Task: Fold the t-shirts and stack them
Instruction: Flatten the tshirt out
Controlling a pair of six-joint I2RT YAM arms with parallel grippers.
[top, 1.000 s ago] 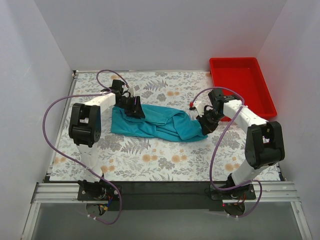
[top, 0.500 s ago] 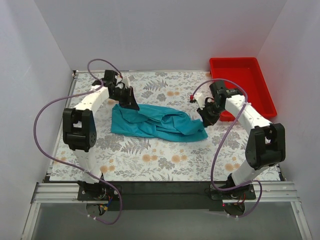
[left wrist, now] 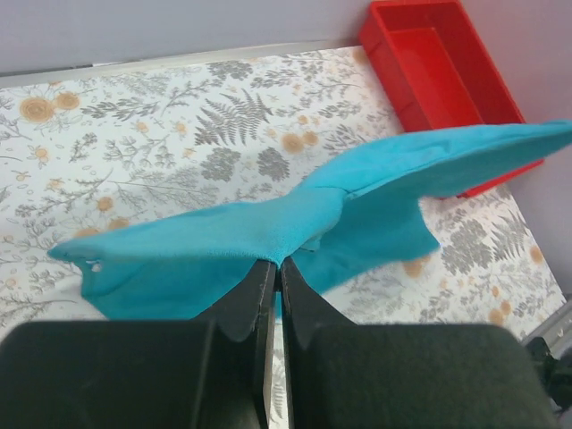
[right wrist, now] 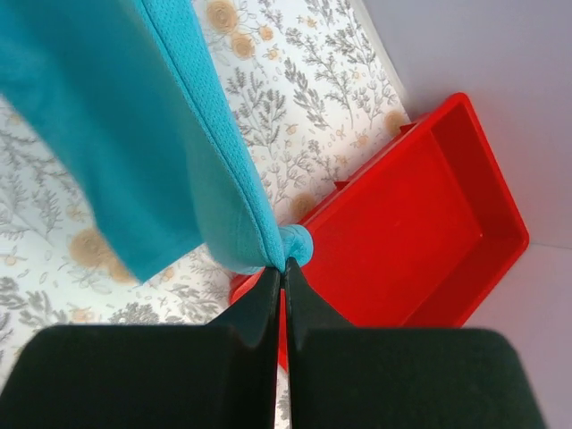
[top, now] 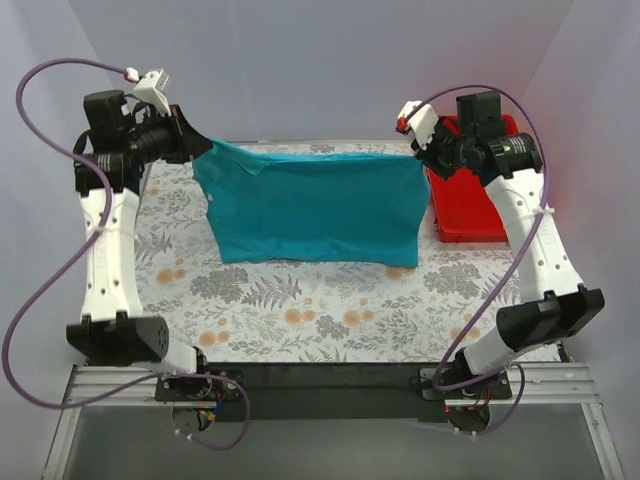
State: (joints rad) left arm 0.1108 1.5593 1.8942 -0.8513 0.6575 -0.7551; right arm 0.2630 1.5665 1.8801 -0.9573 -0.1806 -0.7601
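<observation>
A teal-blue t-shirt (top: 310, 205) hangs stretched in the air between both arms, its lower edge near the floral table. My left gripper (top: 196, 148) is shut on its upper left corner; in the left wrist view the fabric (left wrist: 268, 237) is pinched at the tips of the gripper (left wrist: 278, 264). My right gripper (top: 420, 152) is shut on the upper right corner; the right wrist view shows the hem (right wrist: 223, 170) clamped at the tips of the gripper (right wrist: 283, 268).
A red plastic tray (top: 478, 200) stands at the back right, partly behind the right arm, and shows below the right gripper as the tray (right wrist: 420, 232). The floral tablecloth (top: 300, 310) covers the table. White walls close in on three sides.
Both arms rose high and spread apart, lifting the t-shirt from a crumpled heap on the table into a hanging sheet. The left gripper closed on the shirt.
</observation>
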